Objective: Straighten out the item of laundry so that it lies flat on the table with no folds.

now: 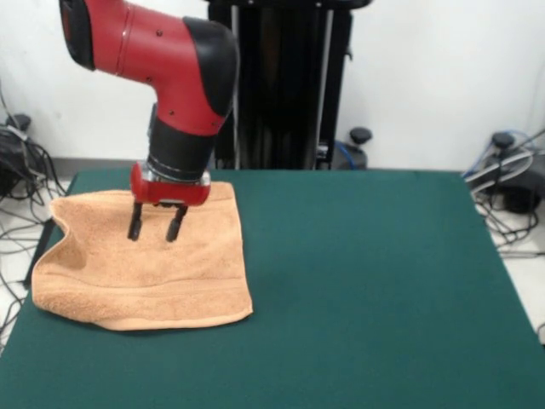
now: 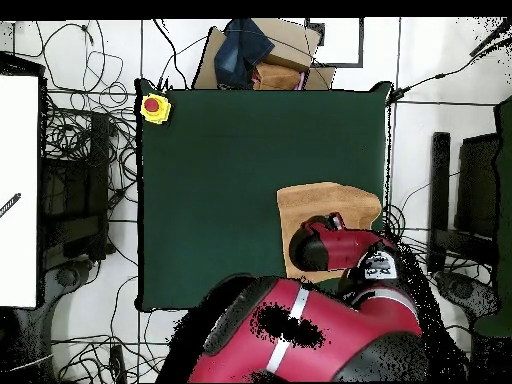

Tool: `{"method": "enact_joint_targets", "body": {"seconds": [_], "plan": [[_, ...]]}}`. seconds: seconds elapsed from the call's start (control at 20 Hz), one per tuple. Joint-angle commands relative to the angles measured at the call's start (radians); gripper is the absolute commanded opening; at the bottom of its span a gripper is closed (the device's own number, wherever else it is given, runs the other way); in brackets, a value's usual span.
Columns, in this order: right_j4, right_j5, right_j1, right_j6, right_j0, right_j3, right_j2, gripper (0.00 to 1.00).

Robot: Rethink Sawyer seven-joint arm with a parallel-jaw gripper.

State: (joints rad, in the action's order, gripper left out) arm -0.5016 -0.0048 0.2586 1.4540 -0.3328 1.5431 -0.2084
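1. Pincer [image 1: 152, 231]: one only, at the end of the single red and black arm [image 1: 174, 64]. Its two dark fingers [image 1: 134, 223] hang fully apart with an open gap between them and nothing held, tips down at the towel's far part. Whether the tips press the cloth or hover just above it cannot be told.
2. One peach-orange towel [image 1: 145, 277] lies at the table's left side in the front view, close to the left edge and nearer the far edge than the near one.
3. Its left side is rumpled: the edge there curls up and appears to hang past the table edge, with a shadowed dip in the cloth. Its right part lies flatter, and one woven band runs across near the front hem.
4. One table [image 1: 366, 290] with a dark green top, far wider than the towel; the rest of its surface is bare.
5. Only the front view shows the fingers and the folds. Seen from overhead, the arm's bulk covers the pincer and part of the towel [image 2: 320, 200], so only the cloth's outer portion shows, by the table's right edge.
6. Only the overhead view shows one yellow box with a red button [image 2: 154, 107] on the table's upper left corner, and one heap of cardboard and dark cloth [image 2: 262, 52] beyond the top edge.
7. Cables [image 1: 21, 183] lie on the floor around the table in both views.
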Motion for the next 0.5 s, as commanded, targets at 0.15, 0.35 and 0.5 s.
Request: {"method": "enact_joint_targets", "body": {"seconds": [0.15, 0.35, 0.5], "plan": [[0.099, -0.045, 0.058, 0.251, 0.056, 0.105, 0.129, 1.0], [0.14, -0.036, 0.077, 0.263, 0.085, 0.12, 0.131, 1.0], [0.162, -0.04, 0.087, 0.261, 0.094, 0.132, 0.138, 1.0]]}}
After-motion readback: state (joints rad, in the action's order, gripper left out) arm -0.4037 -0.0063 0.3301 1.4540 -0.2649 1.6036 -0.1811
